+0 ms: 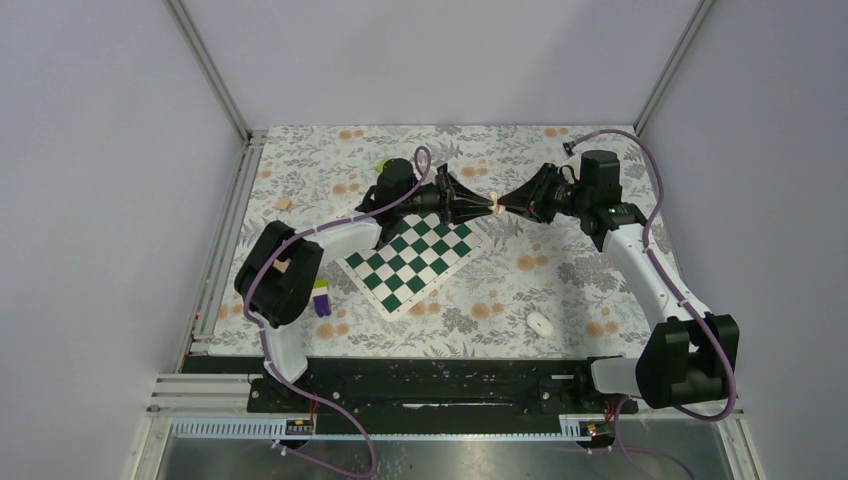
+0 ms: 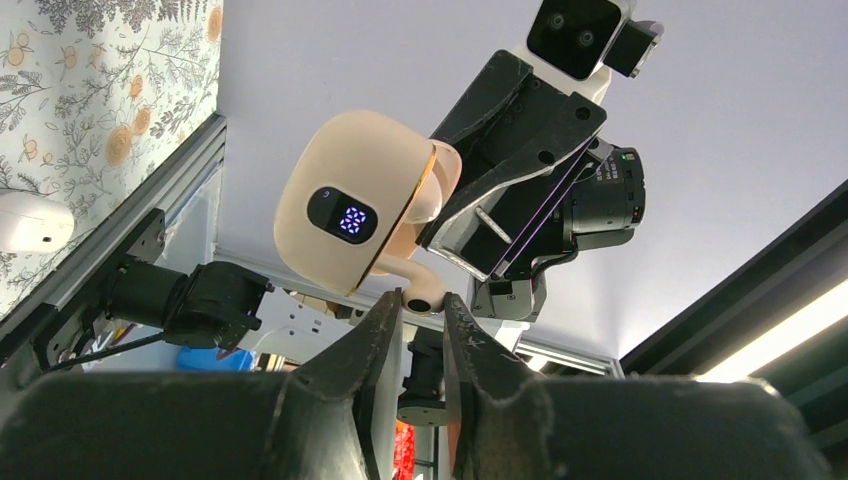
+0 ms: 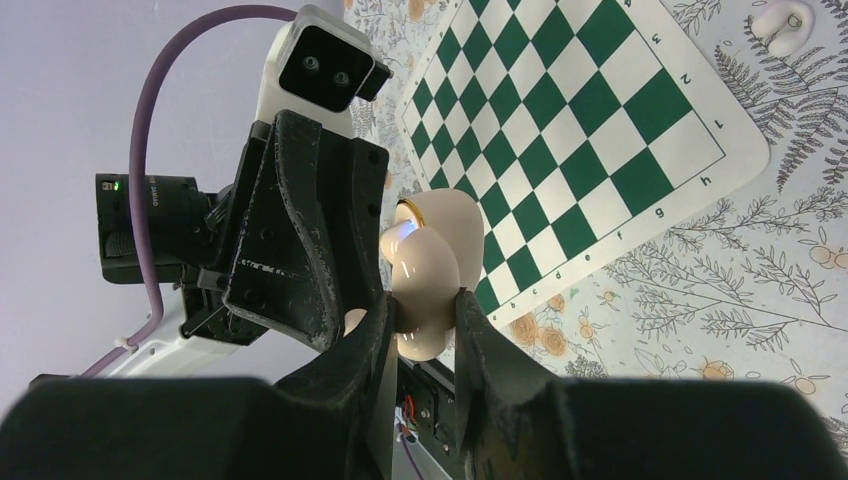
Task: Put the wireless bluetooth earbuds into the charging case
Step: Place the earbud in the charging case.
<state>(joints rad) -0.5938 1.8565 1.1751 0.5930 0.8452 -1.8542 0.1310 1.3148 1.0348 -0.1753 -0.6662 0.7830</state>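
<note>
Both grippers meet in the air over the chessboard's far right corner. My right gripper [image 3: 422, 315] is shut on the charging case [image 3: 432, 262], a pale beige rounded shell. In the left wrist view the case [image 2: 345, 195] shows a lit dark display and stands open along a gold-edged seam. My left gripper [image 2: 424, 300] is shut on the curved stem of a pale earbud [image 2: 420, 285] whose head reaches into the case's opening. From above, the left gripper [image 1: 487, 206] and right gripper [image 1: 502, 207] almost touch tip to tip. A white oval computer mouse lies on the cloth in front.
The green-and-white chessboard [image 1: 415, 258] lies on the floral cloth below the grippers. A small tan block [image 1: 285, 203] sits at the far left, a purple and yellow piece [image 1: 321, 298] beside the left arm, and a green object [image 1: 382, 167] behind it. Metal rails and grey walls bound the table.
</note>
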